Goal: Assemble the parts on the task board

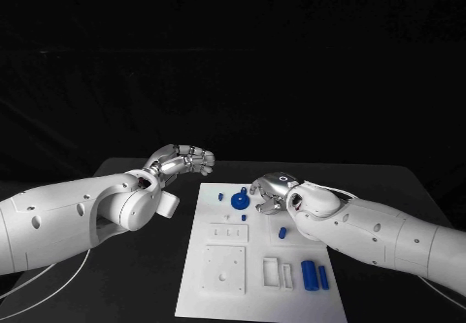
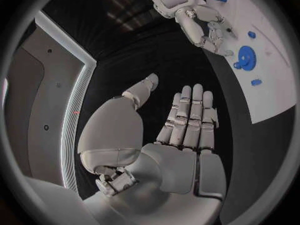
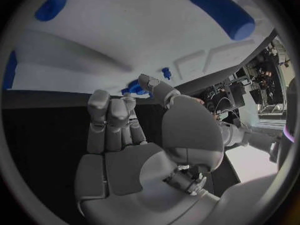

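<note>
Closest to the robot, the near end of the task board [image 1: 194, 306] had the two long blue cylinders [image 1: 310, 275] lying side by side near its right edge, with a couple of white rectangular frames [image 1: 271, 273] just left of them and a square white plate [image 1: 223, 269] further left. A bit further up there was a small blue peg [image 1: 283, 233] lying on the board, right beside the right forearm.

Past that, the right hand [image 1: 273, 190] hung over the far right part of the board, fingers curled downward and held close together, thumb reaching toward the round blue disc [image 1: 239, 198]. From the right wrist view the thumb tip was right by the disc [image 3: 132, 89], but I couldn't tell if it was actually touching or pinching it. Didn't look like it held anything for sure. Two more tiny blue pegs [image 1: 220, 196] sat near the disc.

Furthest back, the left hand [image 1: 184, 160] sat off the board's far left corner, above the black table [image 1: 145, 269]. In the left wrist view its fingers [image 2: 190, 116] were straight and pressed together, thumb out to the side, nothing in it.
</note>
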`<action>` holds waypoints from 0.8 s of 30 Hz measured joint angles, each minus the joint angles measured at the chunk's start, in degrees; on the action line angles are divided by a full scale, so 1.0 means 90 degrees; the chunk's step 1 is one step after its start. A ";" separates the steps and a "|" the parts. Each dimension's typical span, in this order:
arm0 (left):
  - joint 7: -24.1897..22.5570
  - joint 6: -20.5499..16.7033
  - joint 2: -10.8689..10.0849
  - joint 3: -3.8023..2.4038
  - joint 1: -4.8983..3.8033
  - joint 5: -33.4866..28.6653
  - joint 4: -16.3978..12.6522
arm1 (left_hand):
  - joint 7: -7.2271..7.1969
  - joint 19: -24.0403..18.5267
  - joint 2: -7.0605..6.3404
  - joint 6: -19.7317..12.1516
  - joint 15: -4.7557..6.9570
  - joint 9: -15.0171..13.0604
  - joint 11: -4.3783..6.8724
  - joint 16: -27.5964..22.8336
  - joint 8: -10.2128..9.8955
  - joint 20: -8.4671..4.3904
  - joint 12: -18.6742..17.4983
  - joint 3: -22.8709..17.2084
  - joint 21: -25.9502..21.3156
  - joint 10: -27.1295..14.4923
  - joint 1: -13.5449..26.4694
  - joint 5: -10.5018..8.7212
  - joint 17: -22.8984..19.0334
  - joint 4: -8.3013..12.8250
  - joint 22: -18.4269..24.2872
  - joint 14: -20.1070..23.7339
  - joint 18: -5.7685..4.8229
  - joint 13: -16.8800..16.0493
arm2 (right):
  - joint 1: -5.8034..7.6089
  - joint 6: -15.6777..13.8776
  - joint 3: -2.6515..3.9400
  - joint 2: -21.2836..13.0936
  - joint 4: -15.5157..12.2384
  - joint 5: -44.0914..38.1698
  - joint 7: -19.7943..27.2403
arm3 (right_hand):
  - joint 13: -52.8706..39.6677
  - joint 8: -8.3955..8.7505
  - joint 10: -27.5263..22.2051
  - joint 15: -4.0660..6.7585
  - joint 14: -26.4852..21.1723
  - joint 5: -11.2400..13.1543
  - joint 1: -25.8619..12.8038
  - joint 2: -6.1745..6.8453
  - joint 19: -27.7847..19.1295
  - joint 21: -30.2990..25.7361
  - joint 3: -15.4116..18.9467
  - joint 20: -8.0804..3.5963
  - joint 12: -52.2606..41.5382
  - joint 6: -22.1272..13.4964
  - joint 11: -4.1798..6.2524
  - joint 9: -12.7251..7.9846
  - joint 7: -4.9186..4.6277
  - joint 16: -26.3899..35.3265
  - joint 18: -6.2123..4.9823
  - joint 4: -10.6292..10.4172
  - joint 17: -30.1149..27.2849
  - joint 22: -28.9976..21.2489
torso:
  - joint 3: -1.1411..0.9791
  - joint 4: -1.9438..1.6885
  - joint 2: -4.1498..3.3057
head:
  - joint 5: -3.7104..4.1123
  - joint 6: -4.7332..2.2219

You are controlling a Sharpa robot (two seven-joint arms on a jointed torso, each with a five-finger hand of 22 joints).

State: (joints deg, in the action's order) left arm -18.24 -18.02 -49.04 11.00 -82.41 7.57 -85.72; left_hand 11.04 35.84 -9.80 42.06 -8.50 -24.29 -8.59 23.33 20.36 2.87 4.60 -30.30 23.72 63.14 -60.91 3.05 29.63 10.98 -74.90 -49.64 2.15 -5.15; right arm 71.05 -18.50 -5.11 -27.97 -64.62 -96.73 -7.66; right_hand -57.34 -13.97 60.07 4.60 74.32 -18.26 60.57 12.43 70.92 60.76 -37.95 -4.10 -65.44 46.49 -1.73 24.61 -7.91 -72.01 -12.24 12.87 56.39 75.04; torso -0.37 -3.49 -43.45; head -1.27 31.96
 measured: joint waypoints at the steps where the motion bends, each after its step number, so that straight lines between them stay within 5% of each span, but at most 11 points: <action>1: 0.0000 0.0000 -0.0001 0.0000 0.0000 0.0000 0.0003 | 0.0000 0.0000 0.0000 0.0000 0.0000 0.0000 0.0000 0.0000 0.0000 0.0000 0.0000 0.0000 0.0000 0.0000 0.0000 0.0000 0.0000 0.0000 0.0000 0.0000 0.0000 0.0000 | 0.0003 -0.0031 0.0022 -0.0040 -0.0030 0.0021 0.0006 | 0.0000 0.0000 0.0000 0.0000 0.0000 0.0000 0.0000 0.0000 0.0000 0.0000 0.0000 0.0000 0.0000 0.0000 0.0000 0.0000 0.0000 0.0000 -0.0001 0.0000 0.0002 0.0000 | 0.0000 0.0000 0.0000 | 0.0001 -0.0003; 11: 0.0001 0.0001 -0.0020 0.0001 0.0000 0.0001 0.0113 | 0.0000 0.0000 0.0000 0.0000 0.0000 0.0000 0.0000 0.0000 0.0000 0.0000 0.0000 0.0000 0.0000 0.0000 0.0000 0.0000 -0.0001 0.0000 0.0000 0.0000 0.0000 0.0000 | 0.0271 -0.0403 0.0355 -0.0802 -0.0392 0.1017 0.0544 | 0.0001 -0.0110 0.0001 0.0002 0.0002 0.0156 -0.0027 -0.0027 0.0000 0.0000 0.0124 0.0002 -0.0029 0.0091 -0.0001 0.0039 0.0042 -0.0001 -0.0001 0.0037 0.0035 0.0000 | -0.0010 0.0029 0.0018 | 0.0025 -0.0066; 16: 0.0001 0.0001 -0.0018 0.0003 0.0000 0.0001 0.0178 | 0.0000 0.0000 0.0000 0.0000 0.0000 -0.0001 -0.0013 0.0000 0.0000 0.0000 0.0000 -0.0018 0.0000 0.0066 0.0000 0.0000 0.0019 -0.0018 0.0000 0.0000 0.0000 -0.0009 | 0.0318 -0.0347 0.0396 -0.1143 -0.0297 0.1759 0.0936 | 0.0001 -0.0110 0.0002 -0.0004 -0.0005 0.0094 -0.0109 -0.0109 -0.0017 0.0000 0.0311 -0.0012 -0.0041 0.0100 -0.0001 0.0044 0.0036 -0.0001 0.0001 0.0188 0.0055 0.0000 | -0.0031 0.0076 0.0045 | 0.0021 -0.0091; 24: 0.0001 0.0009 -0.0003 0.0003 0.0002 0.0003 0.0208 | 0.0000 0.0000 0.0000 0.0000 0.0035 -0.0001 0.0048 0.0045 0.0000 0.0000 0.0050 -0.0018 0.0000 0.0186 0.0000 0.0000 0.0057 -0.0018 -0.0005 -0.0082 0.0000 -0.0044 | 0.0318 -0.0005 0.0396 -0.1303 0.0473 0.2458 0.1533 | 0.0001 -0.0110 -0.0044 -0.0036 -0.0036 -0.0130 -0.0031 -0.0305 -0.0082 0.0000 0.0536 -0.0035 -0.0042 0.0111 -0.0046 0.0044 0.0042 0.0044 0.0041 0.0414 0.0084 0.0000 | -0.0076 0.0170 0.0085 | 0.0068 -0.0126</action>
State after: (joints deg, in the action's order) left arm -18.24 -17.94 -49.06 11.03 -82.40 7.59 -83.85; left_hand 11.04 35.84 -9.80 42.06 -8.18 -24.30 -8.16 23.73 20.36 2.87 5.05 -30.46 23.72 64.82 -60.91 3.05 30.15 10.82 -74.95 -50.37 2.14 -5.54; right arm 73.91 -18.54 -1.55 -39.70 -60.36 -74.61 6.13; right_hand -57.33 -14.96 59.68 4.28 74.00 -19.43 60.29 9.68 70.18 60.77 -33.13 -4.41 -65.81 47.48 -2.14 25.01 -7.54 -71.61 -11.87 16.60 57.14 75.04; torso -1.05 -1.96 -42.68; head -0.65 30.83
